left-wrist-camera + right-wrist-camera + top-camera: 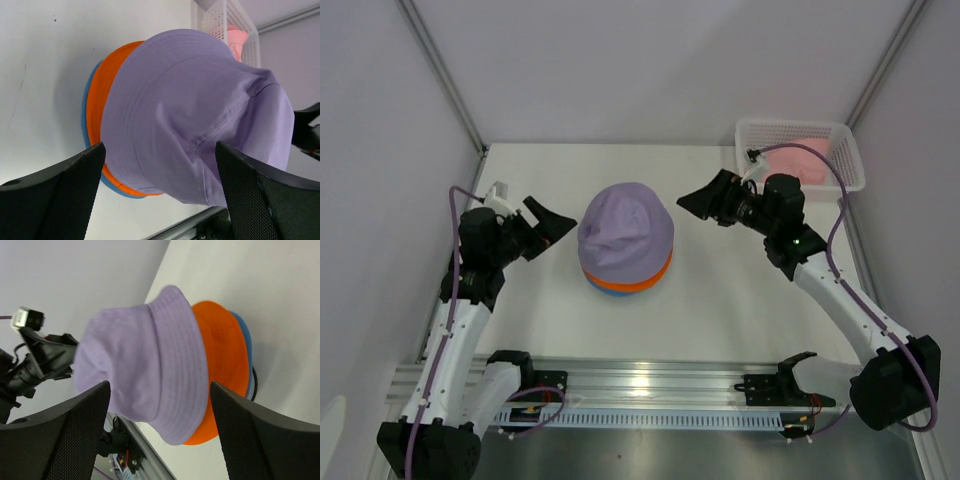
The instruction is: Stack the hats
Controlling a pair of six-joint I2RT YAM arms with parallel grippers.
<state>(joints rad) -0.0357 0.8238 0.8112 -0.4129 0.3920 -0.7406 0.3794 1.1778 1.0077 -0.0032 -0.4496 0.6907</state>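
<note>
A lavender hat [625,230] sits on top of an orange hat [642,283], which lies on a blue hat [608,290], stacked mid-table. A pink hat [800,160] lies in the white mesh basket [850,150] at the back right. My left gripper [552,226] hovers open just left of the stack, touching nothing. In its wrist view the lavender hat [190,110] fills the space beyond the open left gripper [160,150]. My right gripper [698,205] is open to the right of the stack. Its wrist view shows the lavender hat [145,360] beyond the empty right gripper [160,387].
An aluminium rail [650,380] runs along the near edge between the arm bases. White walls close the table at the back and sides. A thin black ring [254,385] shows under the blue brim [245,340].
</note>
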